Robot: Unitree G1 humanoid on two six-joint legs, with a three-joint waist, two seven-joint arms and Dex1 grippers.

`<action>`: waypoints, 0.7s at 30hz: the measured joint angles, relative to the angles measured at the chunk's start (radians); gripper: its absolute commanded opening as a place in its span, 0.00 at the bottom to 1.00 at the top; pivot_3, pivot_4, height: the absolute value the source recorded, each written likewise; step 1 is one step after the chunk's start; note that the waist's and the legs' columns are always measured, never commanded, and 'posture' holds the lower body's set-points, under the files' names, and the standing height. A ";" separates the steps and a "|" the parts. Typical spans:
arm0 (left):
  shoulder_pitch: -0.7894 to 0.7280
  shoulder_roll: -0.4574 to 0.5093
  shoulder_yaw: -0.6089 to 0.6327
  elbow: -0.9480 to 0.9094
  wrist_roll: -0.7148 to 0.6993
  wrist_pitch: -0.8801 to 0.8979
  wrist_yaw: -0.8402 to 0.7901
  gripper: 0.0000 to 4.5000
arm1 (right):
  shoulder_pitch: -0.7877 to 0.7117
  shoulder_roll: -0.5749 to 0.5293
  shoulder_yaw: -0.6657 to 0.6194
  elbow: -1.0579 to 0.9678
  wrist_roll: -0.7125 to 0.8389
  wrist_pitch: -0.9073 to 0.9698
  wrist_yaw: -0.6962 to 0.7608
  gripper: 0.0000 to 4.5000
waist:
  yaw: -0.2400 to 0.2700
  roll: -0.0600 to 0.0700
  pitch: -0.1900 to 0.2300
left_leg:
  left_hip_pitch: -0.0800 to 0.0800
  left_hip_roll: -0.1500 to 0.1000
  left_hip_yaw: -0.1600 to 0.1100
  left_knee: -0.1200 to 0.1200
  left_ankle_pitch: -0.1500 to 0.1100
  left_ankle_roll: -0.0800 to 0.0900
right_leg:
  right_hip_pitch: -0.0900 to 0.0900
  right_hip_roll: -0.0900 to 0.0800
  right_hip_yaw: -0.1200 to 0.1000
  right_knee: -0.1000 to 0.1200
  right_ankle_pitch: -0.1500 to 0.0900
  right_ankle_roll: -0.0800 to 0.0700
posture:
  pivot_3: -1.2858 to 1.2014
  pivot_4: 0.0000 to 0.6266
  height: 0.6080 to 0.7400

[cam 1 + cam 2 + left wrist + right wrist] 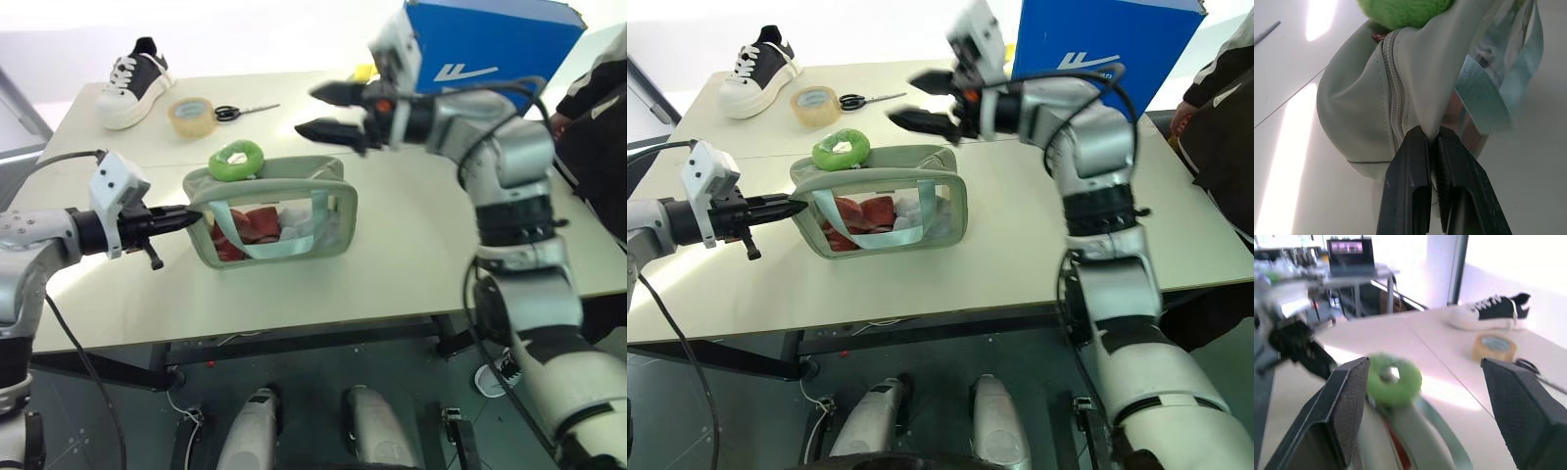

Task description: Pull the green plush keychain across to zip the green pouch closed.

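Our left gripper is pressed together, pinching the left end of the green pouch, which stands near the middle of the table. The green plush keychain rests on the pouch's top at its left end. Our right gripper hangs spread wide above the pouch's right end, touching nothing.

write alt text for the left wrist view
The left hand is shut on the end fabric of the green pouch beside its zipper, with the green plush keychain on the pouch's top and a light-blue strap alongside.
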 measured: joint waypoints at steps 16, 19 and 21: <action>0.022 -0.005 -0.002 -0.003 0.015 -0.053 -0.004 0.00 | -0.123 0.137 0.164 0.477 -0.239 -0.283 0.056 0.44 | 0.003 0.000 0.000 | -0.001 -0.001 0.000 0.000 0.000 0.000 | -0.001 -0.001 0.000 0.000 0.000 0.000 | 0.52 0.24 1.00; 0.025 -0.005 -0.001 -0.008 0.015 -0.053 -0.004 0.00 | -0.123 0.123 0.160 0.477 -0.248 -0.296 0.072 0.10 | 0.003 0.000 0.000 | -0.001 -0.001 0.000 0.000 0.000 0.000 | -0.001 0.000 0.000 0.000 0.000 0.000 | 0.52 0.24 1.00; 0.025 -0.005 0.000 -0.008 0.015 -0.053 -0.003 0.00 | -0.123 0.114 0.136 0.476 -0.240 -0.290 0.072 0.01 | 0.003 0.000 0.000 | -0.001 -0.001 0.000 0.000 0.000 0.000 | -0.001 0.000 0.000 0.000 0.000 0.000 | 0.52 0.24 1.00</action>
